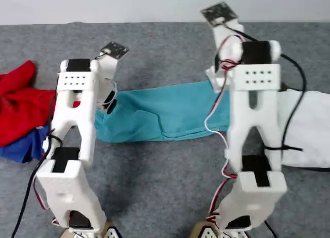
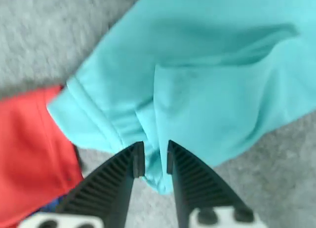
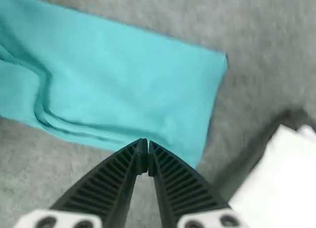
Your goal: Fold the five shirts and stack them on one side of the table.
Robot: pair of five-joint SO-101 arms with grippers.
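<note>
Left gripper nearly closed, empty above teal shirt hem; red shirt just beside. Right gripper fully closed at teal edge, grip unclear.

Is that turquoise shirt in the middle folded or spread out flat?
Partly folded: the turquoise shirt lies as a long narrow band, with doubled layers showing along one edge; it is not yet a compact bundle.

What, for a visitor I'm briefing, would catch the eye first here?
The teal shirt lies stretched across the middle of the table between both arms. The left gripper hovers empty over its end beside the crumpled red shirt. A white shirt lies at the opposite side, near the right gripper.
</note>
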